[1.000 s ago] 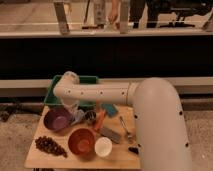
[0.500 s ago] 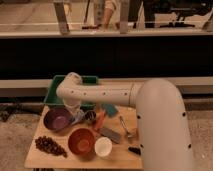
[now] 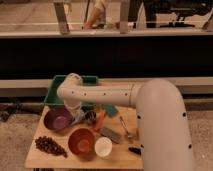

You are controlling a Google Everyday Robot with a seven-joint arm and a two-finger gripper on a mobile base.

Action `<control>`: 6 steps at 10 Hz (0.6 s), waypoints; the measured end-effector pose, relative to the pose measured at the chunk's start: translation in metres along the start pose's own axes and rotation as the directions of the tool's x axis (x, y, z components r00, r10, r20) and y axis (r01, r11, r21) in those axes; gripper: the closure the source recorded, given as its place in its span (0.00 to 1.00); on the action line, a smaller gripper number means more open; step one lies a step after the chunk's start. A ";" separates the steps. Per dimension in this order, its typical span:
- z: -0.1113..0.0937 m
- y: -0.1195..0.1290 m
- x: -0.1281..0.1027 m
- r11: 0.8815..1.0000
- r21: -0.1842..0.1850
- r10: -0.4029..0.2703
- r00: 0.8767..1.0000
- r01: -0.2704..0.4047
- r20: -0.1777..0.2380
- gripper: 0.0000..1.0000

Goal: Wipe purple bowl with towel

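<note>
The purple bowl (image 3: 57, 119) sits on the left of the wooden table (image 3: 35, 159). My white arm reaches in from the right and bends down beside it. My gripper (image 3: 79, 116) hangs at the bowl's right rim, with a pale cloth-like thing (image 3: 77, 117), maybe the towel, at its tip. I cannot make out whether it grips it.
A green bin (image 3: 54, 92) stands at the table's back. An orange bowl (image 3: 81, 141), a white cup (image 3: 103, 147), a bunch of dark grapes (image 3: 49, 146), a dark can (image 3: 90, 117), an orange carrot-like thing (image 3: 100, 120), a grey block (image 3: 112, 134) and metal utensils (image 3: 126, 130) lie around.
The arm's elbow has shifted slightly right and down, and the gripper has stayed by the purple bowl's right rim.
</note>
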 end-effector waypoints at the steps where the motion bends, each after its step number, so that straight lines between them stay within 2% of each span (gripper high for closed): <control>1: 0.001 0.002 0.001 1.000 -0.003 0.004 1.000 -0.004 0.000 0.63; 2: 0.001 0.003 0.002 1.000 -0.003 0.008 1.000 -0.008 -0.001 0.68; 6: 0.004 0.006 0.003 1.000 -0.009 0.012 1.000 -0.012 -0.002 0.70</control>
